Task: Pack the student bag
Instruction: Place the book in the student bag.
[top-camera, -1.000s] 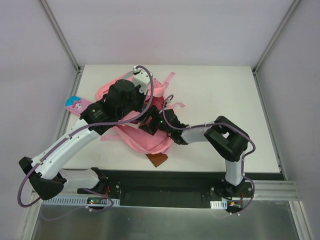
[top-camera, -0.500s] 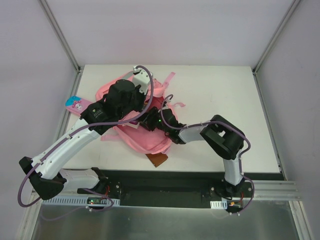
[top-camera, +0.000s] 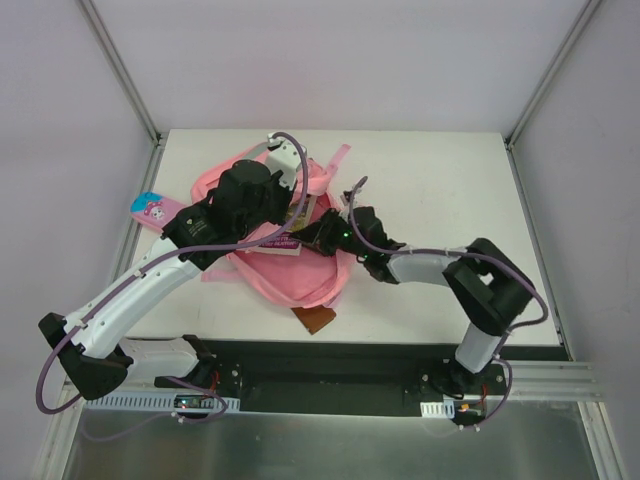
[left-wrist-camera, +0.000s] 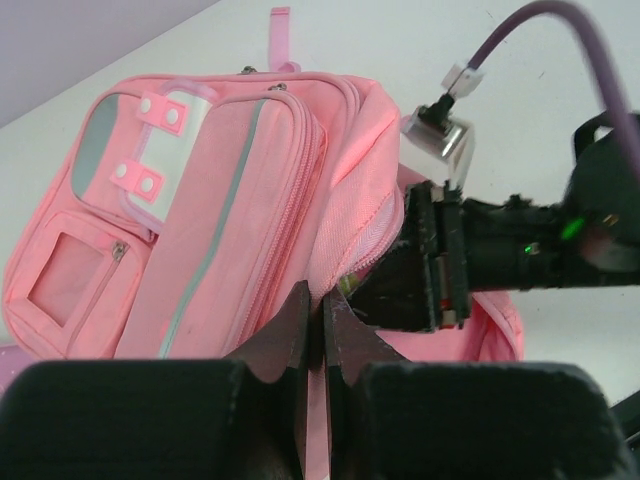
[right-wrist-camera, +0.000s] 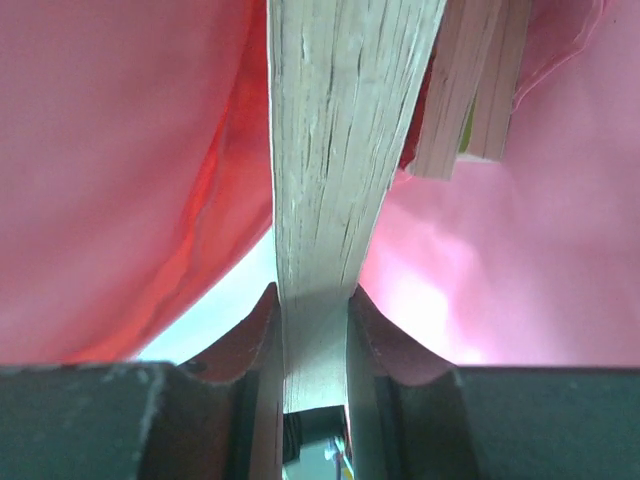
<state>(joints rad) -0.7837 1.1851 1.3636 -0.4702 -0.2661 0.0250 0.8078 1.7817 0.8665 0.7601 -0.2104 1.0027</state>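
Note:
The student bag (top-camera: 292, 278), pink with front pockets, lies at the table's middle left, and its pocket side (left-wrist-camera: 225, 190) fills the left wrist view. My left gripper (left-wrist-camera: 322, 308) is shut on the pink fabric edge of the bag's opening and holds it up. My right gripper (right-wrist-camera: 312, 312) is inside that opening, shut on the page edge of a thick book (right-wrist-camera: 340, 150). Two thinner books (right-wrist-camera: 470, 90) stand beside it within the pink lining. From above, the right gripper (top-camera: 322, 234) reaches in from the right.
A small pink cartoon pencil case (top-camera: 152, 208) lies at the table's left edge. A brown flat object (top-camera: 318, 320) pokes out from under the bag near the front edge. Pink straps (top-camera: 338, 158) trail behind the bag.
My right gripper has closed from wide open onto the book. The right arm has drawn back, its elbow swinging right and its wrist shifting up and right. The left arm has stayed still.

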